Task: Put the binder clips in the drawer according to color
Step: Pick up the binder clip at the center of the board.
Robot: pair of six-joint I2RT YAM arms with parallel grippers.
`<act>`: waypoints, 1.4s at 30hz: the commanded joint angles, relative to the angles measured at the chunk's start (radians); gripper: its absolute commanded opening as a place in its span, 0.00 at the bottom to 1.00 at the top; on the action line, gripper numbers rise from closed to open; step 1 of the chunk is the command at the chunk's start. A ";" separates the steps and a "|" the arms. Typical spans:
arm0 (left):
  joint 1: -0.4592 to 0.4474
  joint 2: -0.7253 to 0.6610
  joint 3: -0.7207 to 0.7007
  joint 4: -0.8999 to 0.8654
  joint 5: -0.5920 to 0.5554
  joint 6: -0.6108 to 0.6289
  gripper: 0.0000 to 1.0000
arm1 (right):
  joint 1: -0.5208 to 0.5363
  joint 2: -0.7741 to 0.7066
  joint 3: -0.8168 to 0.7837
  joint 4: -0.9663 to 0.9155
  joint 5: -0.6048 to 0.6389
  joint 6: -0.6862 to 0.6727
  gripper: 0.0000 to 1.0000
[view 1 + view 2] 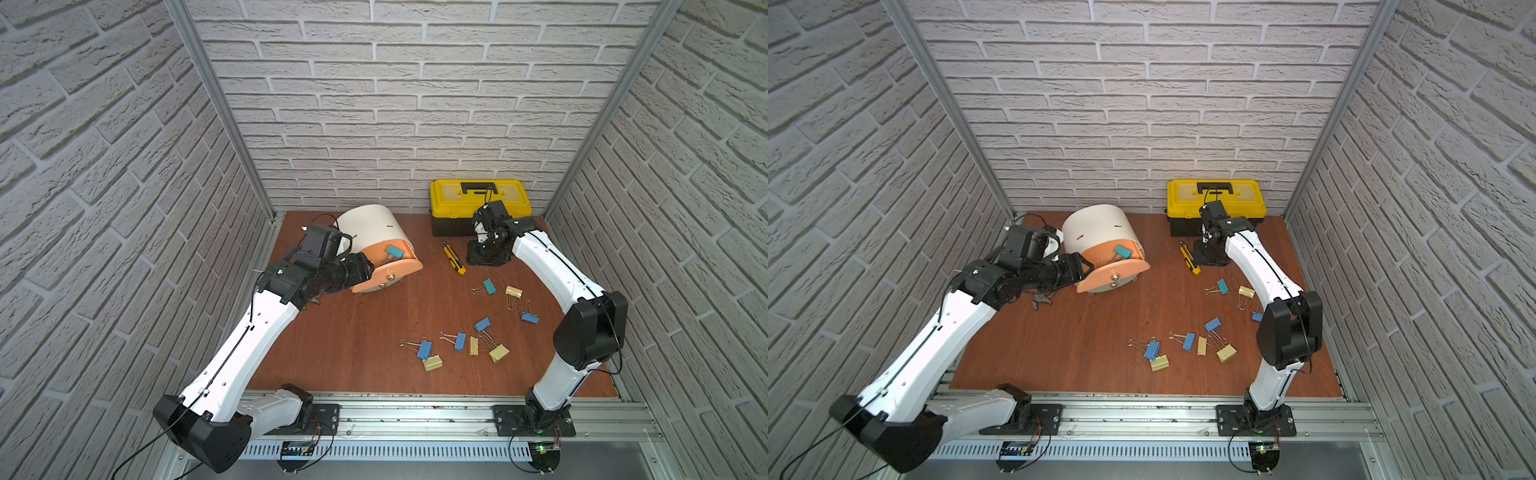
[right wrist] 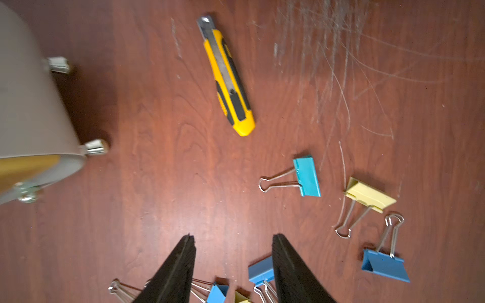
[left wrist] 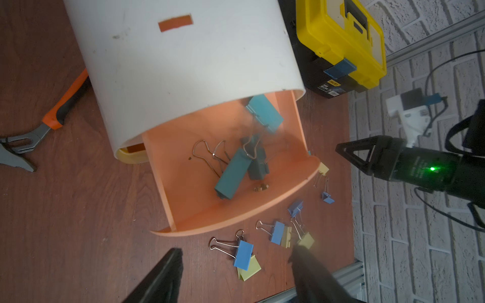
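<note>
Teal clips already lie in the pulled-out peach drawer [image 3: 231, 168] of the white cabinet [image 1: 376, 226] near the tabletop's back edge, three as far as the left wrist view shows, while one teal clip [image 2: 307, 176] lies on the tabletop right of its centre. Blue and pale-yellow binder clips [image 1: 457, 343], about nine, lie scattered toward the front right, so most sorting is judged undone. Left gripper [image 3: 236, 262] and right gripper [image 2: 233, 251] both stand parted, holding nothing.
</note>
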 commanded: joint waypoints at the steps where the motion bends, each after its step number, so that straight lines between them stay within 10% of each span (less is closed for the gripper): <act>1: -0.030 -0.056 -0.031 -0.004 -0.036 -0.024 0.70 | -0.012 -0.041 -0.077 0.042 0.071 -0.002 0.52; 17: -0.252 -0.184 -0.238 0.043 -0.167 -0.181 0.70 | -0.104 0.117 -0.146 0.118 0.102 -0.024 0.64; 42: -0.235 -0.248 -0.274 0.007 -0.192 -0.214 0.71 | -0.167 0.299 -0.069 0.152 -0.065 -0.082 0.66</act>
